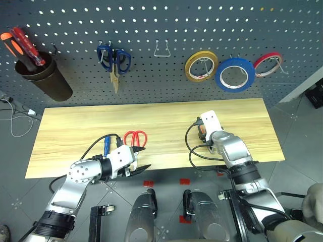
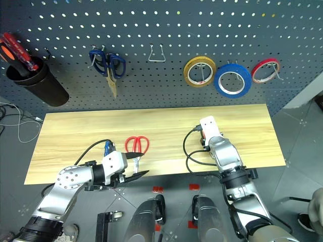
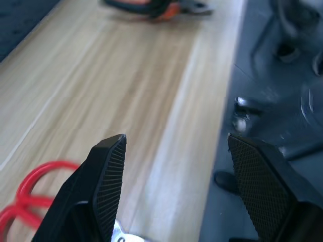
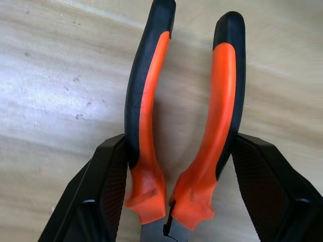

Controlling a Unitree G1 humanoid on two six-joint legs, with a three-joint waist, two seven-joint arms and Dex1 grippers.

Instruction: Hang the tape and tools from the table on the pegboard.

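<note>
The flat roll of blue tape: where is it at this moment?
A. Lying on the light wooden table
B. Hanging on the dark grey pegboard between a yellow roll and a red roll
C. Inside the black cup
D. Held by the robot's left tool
B: the flat roll of blue tape hangs on the dark grey perforated pegboard, with the yellow roll on one side and the thin red roll on the other.

Light wooden desk (image 1: 75,131) with pale grain streaks. Dark grey perforated pegboard (image 1: 166,20), dotted in even rows. Blue flat tape ring (image 1: 235,74) between a yellow roll (image 1: 201,66) and a thin red roll (image 1: 268,64). Red-handled scissors (image 1: 135,138); blue-handled scissors (image 1: 114,59). Orange-and-black pliers handles (image 4: 186,116). Black cross-hatched pincer pads (image 3: 112,181). Dark brown cup (image 1: 43,75), red and orange screwdriver handles (image 1: 22,43).
</note>
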